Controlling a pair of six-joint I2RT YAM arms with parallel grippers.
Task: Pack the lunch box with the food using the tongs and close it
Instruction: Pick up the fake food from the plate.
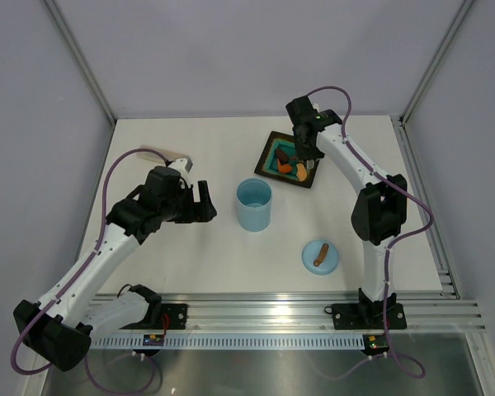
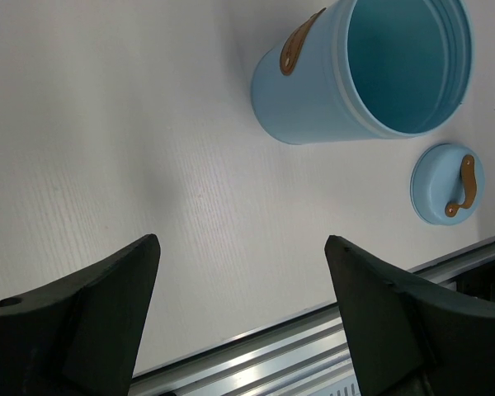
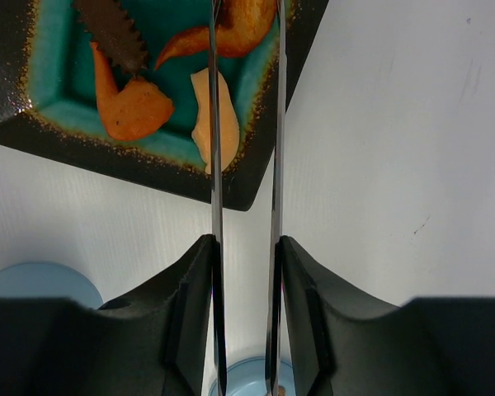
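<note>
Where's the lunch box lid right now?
In the top view, the lid lies flat on the table's near right, right of and nearer than the open lunch box, by the right arm's base.

The lunch box (image 1: 254, 205) stood upright and open mid-desk, a light blue cylinder with a brown strap on its side. Its round blue lid (image 1: 320, 255), bearing a brown bar, lay flat nearer the front edge, well apart from it. The food (image 3: 136, 107), orange and brown pieces, lay on a teal plate. The slim silvery tongs (image 3: 244, 190) reached over the plate, arms nearly parallel, ends around an orange piece.
</note>
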